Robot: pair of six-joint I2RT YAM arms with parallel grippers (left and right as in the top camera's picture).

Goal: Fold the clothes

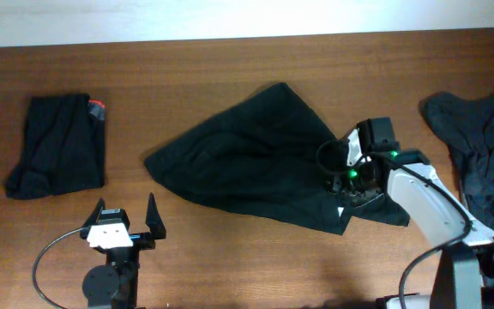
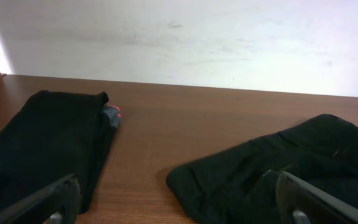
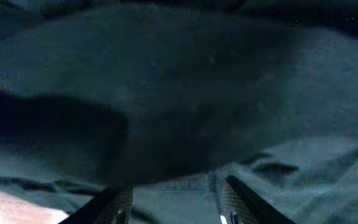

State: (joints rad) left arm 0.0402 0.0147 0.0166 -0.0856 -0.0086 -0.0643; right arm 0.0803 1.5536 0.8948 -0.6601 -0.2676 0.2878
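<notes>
Brown wooden counter (image 1: pixel 230 64): right pincer (image 1: pixel 347 187), partly apart, presses the crumpled black fabric garment's (image 1: pixel 238 159) 4 o'clock edge, grip unclear; left pincer (image 1: pixel 127 211) gapes empty.

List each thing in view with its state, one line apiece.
Left garment: folded, lying flat, red tag showing.
Middle garment: not folded, spread out and rumpled.
Right heap of clothes: crumpled, unfolded.
Left gripper: open, empty, touching no garment.
Right gripper: down on the middle garment's right edge, fingers partly apart; whether it grips cannot be told.
</notes>
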